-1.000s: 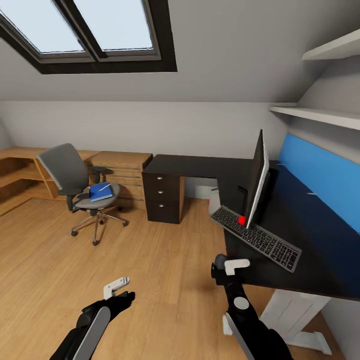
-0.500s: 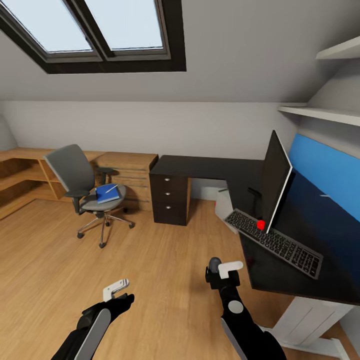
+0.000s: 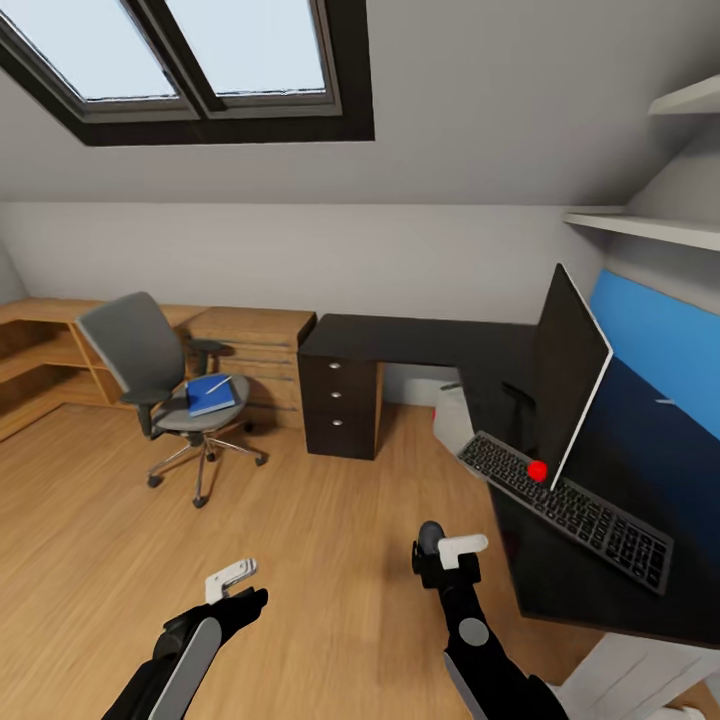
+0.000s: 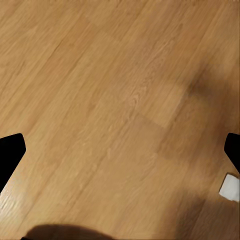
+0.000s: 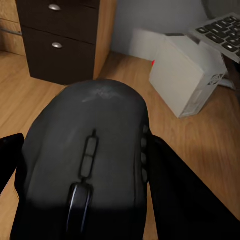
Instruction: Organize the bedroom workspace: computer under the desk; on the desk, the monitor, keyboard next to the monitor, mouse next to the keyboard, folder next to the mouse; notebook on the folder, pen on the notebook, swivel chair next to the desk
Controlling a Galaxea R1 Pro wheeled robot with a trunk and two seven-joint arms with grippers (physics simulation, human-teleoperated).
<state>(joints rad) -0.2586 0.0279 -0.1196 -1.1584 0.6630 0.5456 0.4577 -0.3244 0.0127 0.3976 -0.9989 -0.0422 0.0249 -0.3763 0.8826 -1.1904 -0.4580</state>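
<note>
Mouse [image 5: 85, 160] sits pinched in my right end effector [image 3: 445, 550], held low over the wooden floor [image 3: 330, 520] just off the near edge of the table [image 3: 420, 340]. Left end effector [image 3: 232, 580] hangs over bare floor, fingers spread, carrying nothing. On the glossy black table I see the monitor [image 3: 565, 375] upright with the keyboard [image 3: 565, 505] touching its foot, one keyboard end overhanging the table edge. A white computer case [image 5: 192, 75] stands on the floor beneath that end. Across the room the swivel chair [image 3: 150, 375] stands well apart from the table, the blue folder [image 3: 210, 393] on its seat, the pen [image 3: 216, 384] on top.
</note>
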